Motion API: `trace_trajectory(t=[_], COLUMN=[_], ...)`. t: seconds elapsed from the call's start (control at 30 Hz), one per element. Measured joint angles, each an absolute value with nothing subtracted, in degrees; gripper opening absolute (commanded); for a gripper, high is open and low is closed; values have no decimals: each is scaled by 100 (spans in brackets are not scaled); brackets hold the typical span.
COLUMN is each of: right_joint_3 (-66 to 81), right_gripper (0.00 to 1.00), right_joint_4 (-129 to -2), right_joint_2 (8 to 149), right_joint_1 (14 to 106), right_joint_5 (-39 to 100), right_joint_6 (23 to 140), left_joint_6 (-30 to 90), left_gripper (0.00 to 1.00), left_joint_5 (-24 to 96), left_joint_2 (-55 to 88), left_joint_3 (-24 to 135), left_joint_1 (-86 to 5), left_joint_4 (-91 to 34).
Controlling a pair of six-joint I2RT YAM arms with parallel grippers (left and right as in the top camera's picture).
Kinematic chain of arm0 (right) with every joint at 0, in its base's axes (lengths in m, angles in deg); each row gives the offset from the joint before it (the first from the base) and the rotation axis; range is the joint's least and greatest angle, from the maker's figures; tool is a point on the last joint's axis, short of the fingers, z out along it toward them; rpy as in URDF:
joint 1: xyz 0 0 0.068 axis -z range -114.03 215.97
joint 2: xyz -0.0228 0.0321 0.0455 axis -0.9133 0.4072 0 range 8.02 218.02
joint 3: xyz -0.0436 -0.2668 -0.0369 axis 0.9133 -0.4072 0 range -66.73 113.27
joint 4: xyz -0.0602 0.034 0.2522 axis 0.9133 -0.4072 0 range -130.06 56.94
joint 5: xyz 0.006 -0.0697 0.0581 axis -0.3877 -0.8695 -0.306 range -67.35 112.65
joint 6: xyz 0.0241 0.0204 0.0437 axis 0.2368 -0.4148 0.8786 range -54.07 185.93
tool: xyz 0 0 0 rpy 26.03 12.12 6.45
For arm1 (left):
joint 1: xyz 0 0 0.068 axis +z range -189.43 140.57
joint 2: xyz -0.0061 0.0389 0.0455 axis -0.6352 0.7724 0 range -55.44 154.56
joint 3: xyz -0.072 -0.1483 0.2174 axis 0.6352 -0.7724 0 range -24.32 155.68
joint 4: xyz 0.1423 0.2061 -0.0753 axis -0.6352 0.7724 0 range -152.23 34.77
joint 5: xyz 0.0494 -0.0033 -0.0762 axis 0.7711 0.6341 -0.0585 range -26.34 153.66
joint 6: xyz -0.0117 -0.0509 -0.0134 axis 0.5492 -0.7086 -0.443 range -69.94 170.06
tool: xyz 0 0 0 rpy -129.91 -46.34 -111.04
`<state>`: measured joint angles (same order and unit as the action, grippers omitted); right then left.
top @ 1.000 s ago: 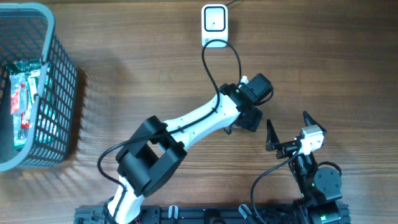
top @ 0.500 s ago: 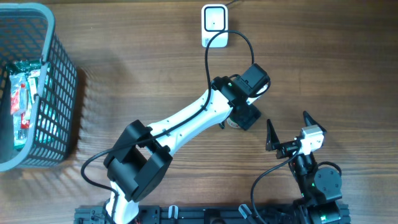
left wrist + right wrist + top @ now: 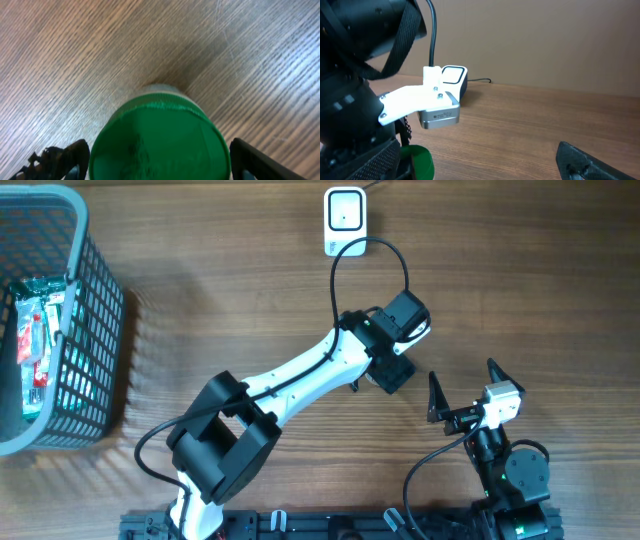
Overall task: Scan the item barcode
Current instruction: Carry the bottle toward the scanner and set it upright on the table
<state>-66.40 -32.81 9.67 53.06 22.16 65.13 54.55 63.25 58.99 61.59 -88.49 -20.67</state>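
- Scanner: white unit, standing on the table at its far edge; taken as the reference point.
- Jar: stands upright on the table, on the robot's side of the scanner and a little to its right, well apart from it.
- Lid: green and round, on top of the jar; it fills the lower half of the left wrist view. No barcode can be made out in any view.
- Left gripper: directly over the jar, pointing down. Its fingers stand apart, one on each side of the lid and close against its rim. Whether they press on it cannot be told.
- In the overhead view the left gripper hides the jar.
- In the right wrist view an edge of the lid shows low beneath the left gripper, with the scanner beyond it.
- Right gripper: further from the scanner than the jar and to the jar's right, apart from it. Jaws spread wide, nothing between them.
- Basket: grey mesh, well to the left of the scanner, at the table's left edge.
- Packets: lying inside the basket.
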Motion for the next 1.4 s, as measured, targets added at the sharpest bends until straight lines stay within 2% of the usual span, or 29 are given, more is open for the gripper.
trace_trajectory(t=[0.13,0.27,0.33,0.5,0.63,0.73,0.97,1.07,1.1,1.13,1.17,1.4], right_joint_3=[-6640,-6640,-6640,-6640,-6640,-6640,-6640,-6640,-6640,-6640,-6640,-6640], right_gripper=[100,100,100,100,100,100,100,100,100,100,100,100], right_joint_4=[-3281,-3281,-3281,-3283,-3281,-3281,-3283,-3281,-3281,-3281,-3283,-3281], right_joint_2=[967,967,967,967,967,967,967,967,967,967,967,967], right_joint_1=[5306,5306,5306,5306,5306,5306,5306,5306,5306,5306,5306,5306], right_joint_5=[2216,2216,2216,2216,2216,2216,2216,2216,2216,2216,2218,2216], right_joint_6=[6513,6513,6513,6513,6513,6513,6513,6513,6513,6513,6513,6513], left_joint_6=[5464,5496,5551,5455,4570,3450,1741,1433,1374,1302,1298,1153], left_gripper=[80,64,60,59,56,54,56,63,71,91,100,100], left_joint_5=[6262,6203,6201,6209,6281,6358,6410,6467,6487,6507,6515,6531], left_joint_2=[5899,5899,5899,5899,5901,5899,5899,5899,5899,5899,5899,5901], left_joint_3=[6060,6036,6036,6036,6039,6039,6039,6039,6039,6039,6039,6036], left_joint_1=[-8849,-8849,-8849,-8849,-8849,-8845,-8845,-8858,-8873,-8891,-8910,-9068], left_joint_4=[-2179,-2198,-2201,-2203,-2240,-2332,-2461,-2465,-2465,-2459,-2454,-2452])
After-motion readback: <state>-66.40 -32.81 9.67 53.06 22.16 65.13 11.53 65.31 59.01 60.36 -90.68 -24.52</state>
